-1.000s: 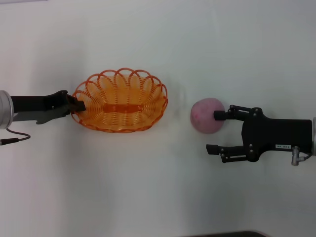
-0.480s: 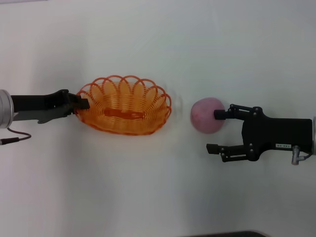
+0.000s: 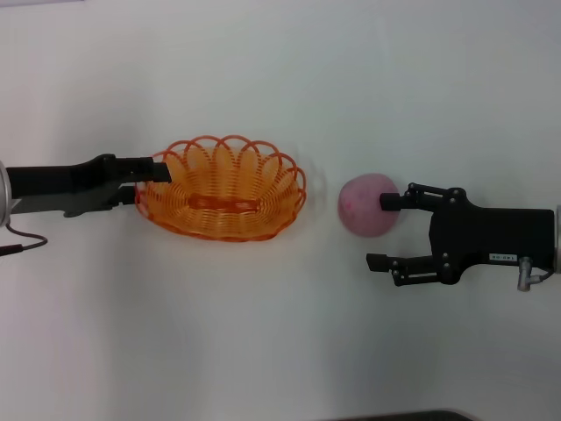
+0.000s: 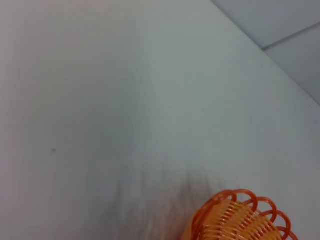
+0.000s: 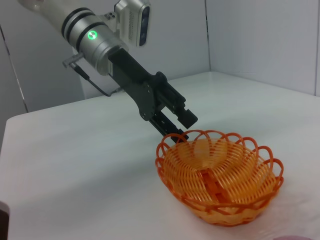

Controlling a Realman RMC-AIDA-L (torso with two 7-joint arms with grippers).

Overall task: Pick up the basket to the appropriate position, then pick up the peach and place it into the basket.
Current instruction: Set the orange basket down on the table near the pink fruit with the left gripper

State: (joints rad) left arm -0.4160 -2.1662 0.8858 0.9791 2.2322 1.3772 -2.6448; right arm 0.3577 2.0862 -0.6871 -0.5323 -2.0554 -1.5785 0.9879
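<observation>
Head view | step: left gripper [image 3: 159, 172] fingers letting go of basket [image 3: 223, 188] rim, leaving it mid-desk [image 3: 263, 333] | right gripper [image 3: 382, 231] fingers spread beside peach [image 3: 368, 205] | next: move clear of basket, grasp peach

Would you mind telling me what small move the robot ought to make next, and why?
Probably the left gripper should finish letting go of the basket and move clear of it. It is opening at the basket's rim at the end away from the peach, with a clear gap between them. The right gripper waits open, one finger by the peach.
</observation>
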